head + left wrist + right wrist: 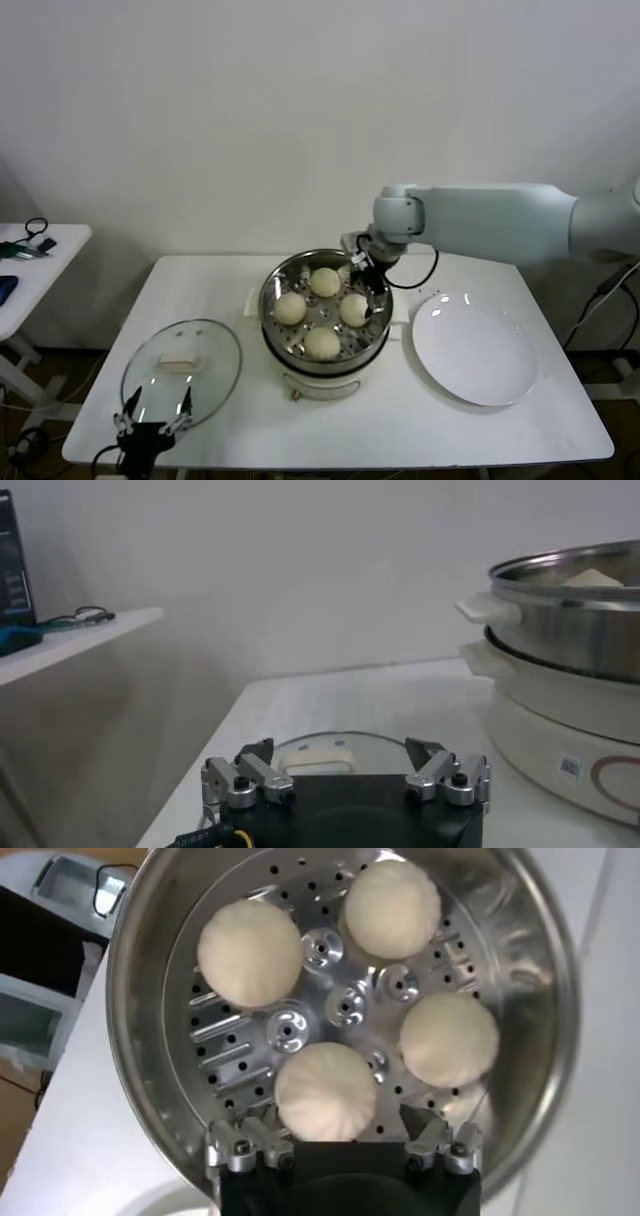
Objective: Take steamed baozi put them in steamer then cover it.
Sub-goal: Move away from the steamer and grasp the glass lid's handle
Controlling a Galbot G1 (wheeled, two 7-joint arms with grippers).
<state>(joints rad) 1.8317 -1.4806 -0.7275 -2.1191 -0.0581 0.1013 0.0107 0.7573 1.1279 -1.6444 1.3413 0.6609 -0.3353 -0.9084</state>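
All four baozi (pixel 322 312) sit in the steamer (pixel 272 318) at the middle of the frame, and the plate (pixel 475 350) is bare. The right claw (pixel 368 287) hangs wide open over the steamer, holding nothing. The cover (pixel 182 372) lies on the tabletop (pixel 400 420) at the lower left, with the left claw (pixel 155 412) open beside it, so only covering is left.

An empty white plate (pixel 473 355) lies on the white table (pixel 400 420), a side table (pixel 45 262) nearby.

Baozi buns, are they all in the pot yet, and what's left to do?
All four baozi already sit in the steamer, and the white plate is bare. The right gripper hangs open over the bun nearest it. The left gripper waits open by the glass cover, which lies on the table. Only covering remains.
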